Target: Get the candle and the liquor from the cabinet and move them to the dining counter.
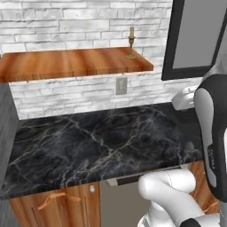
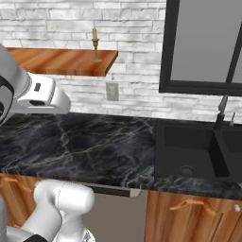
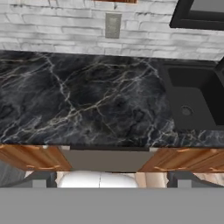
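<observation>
**Candle up on the shelf, end effector wide and empty, aimed down at the surface**

Candle [image 1: 131, 42] stands upright at the right-hand end of the cabinet [image 1: 66, 64], close to the front corner; same thing in the right base view, near the shelf's free end against the white brick wall [image 2: 71, 19]; long axis vertical, pale taper on top, brass stick and round foot below.

End effector: fingers spread fully apart, nothing between them; the tips themselves are hard to make out at the bottom of the hand view, so I'd hedge on their exact pose. Hand camera looks over the black marble surface [image 3: 87, 100], with the wall outlet [image 3: 113, 25] near the top edge and the sink [image 3: 192, 100] on the right; a sliver of the shelf wood barely clips the top.

Key relation: the candle sits above and beyond where the hand points, up and forward from the wrist; the hand has to lift and tilt up well clear of the surface before any approach; with a slim vertical stick, a side-on pinch across the stem looks right, my call.

Liquor: I can't spot the bottle on the visible stretch of shelf; possibly taken off already; can't tell. Dining counter isn't in these pictures either.
</observation>
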### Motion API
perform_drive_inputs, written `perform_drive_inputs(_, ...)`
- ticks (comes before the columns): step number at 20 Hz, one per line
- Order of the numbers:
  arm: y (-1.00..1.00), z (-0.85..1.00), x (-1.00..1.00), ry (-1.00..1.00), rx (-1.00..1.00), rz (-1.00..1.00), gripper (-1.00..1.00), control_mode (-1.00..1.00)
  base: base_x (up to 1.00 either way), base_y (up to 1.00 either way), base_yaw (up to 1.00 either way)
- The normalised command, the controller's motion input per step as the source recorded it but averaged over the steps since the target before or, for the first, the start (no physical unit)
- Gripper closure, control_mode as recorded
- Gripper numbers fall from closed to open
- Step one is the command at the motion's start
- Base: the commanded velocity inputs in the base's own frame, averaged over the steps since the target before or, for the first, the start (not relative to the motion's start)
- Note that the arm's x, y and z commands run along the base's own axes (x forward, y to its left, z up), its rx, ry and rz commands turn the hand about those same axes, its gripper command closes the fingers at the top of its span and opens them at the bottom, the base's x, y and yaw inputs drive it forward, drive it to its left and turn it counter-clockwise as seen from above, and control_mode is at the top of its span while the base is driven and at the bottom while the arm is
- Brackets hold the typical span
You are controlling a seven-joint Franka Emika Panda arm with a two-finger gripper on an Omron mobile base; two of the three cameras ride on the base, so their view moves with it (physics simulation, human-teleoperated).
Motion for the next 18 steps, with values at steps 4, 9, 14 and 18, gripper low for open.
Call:
perform_drive_inputs(4, 0.00, 0.00, 0.00, 0.00, 0.00, 0.00, -1.00, 1.00, 0.59, 0.05, 0.00)
perform_drive_inputs(9, 0.00, 0.00, 0.00, 0.00, 0.00, 0.00, -1.00, 1.00, 0.45, 0.03, 0.00)
perform_drive_inputs(14, 0.00, 0.00, 0.00, 0.00, 0.00, 0.00, -1.00, 1.00, 0.19, 0.00, 0.00)
perform_drive_inputs(18, 0.00, 0.00, 0.00, 0.00, 0.00, 0.00, -1.00, 1.00, 0.02, 0.00, 0.00)
